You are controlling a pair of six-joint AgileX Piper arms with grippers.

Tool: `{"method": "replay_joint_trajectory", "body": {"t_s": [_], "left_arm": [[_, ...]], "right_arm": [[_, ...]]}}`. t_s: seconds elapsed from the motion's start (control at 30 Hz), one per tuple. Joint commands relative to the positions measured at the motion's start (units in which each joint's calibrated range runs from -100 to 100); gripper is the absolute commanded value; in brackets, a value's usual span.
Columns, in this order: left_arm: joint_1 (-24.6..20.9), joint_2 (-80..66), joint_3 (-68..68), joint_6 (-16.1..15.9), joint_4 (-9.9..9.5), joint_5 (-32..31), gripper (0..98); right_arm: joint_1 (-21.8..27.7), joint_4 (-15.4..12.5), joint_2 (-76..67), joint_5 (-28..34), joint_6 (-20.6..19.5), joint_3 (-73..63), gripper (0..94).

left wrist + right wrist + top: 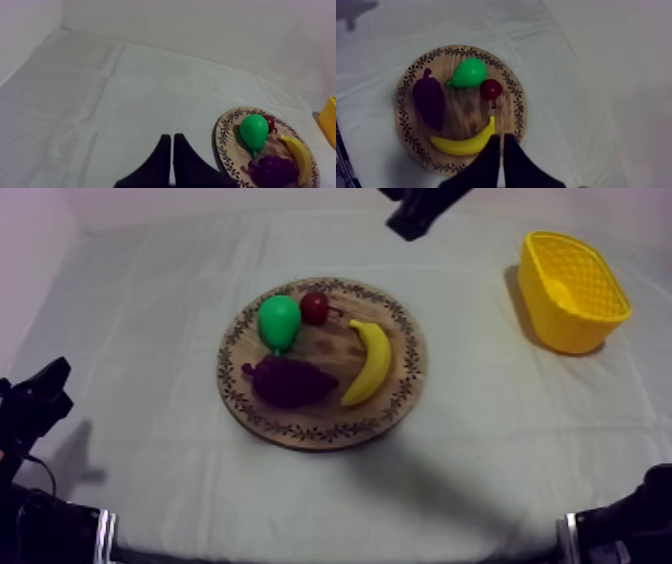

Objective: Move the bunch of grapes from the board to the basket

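The purple bunch of grapes point(290, 380) lies on the round wooden board point(300, 433) at the table's middle, on the board's near left part. Beside it are a green pear point(279, 321), a small red fruit point(315, 307) and a banana point(370, 361). The yellow basket point(572, 288) stands at the far right. My right gripper point(408, 228) hangs high beyond the board's far edge; in its wrist view its fingers point(501, 155) lie together, shut on nothing, over the banana point(465, 143) side of the board, with the grapes point(429, 100) farther off. My left gripper point(171, 160) is shut, left of the board.
The left arm point(35, 403) rests low at the table's left edge, and part of the right arm point(630, 523) shows at the lower right. Grey-white cloth runs between board and basket. A basket corner point(330, 120) stands right of the board point(222, 145) in the left wrist view.
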Motion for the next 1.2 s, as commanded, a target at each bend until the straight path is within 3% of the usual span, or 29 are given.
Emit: {"method": "replay_joint_trajectory", "body": {"t_s": [0.0,0.43,0.7,1.17], "left_arm": [[0.0,0.0,0.0,0.0,-0.04,0.0,0.1],[0.0,0.0,0.0,0.0,-0.04,0.0,0.1],[0.0,0.0,0.0,0.0,-0.04,0.0,0.1],[0.0,0.0,0.0,0.0,-0.04,0.0,0.1]], "right_arm": [[-0.9,0.2,4.4,1.9,0.2,-3.8,0.5],[-4.2,0.4,19.4,11.9,1.9,-15.6,0.5],[-4.7,-1.5,27.1,18.2,3.4,-23.0,0.5],[-4.4,-6.1,36.5,19.2,6.2,-27.9,3.2]]}}
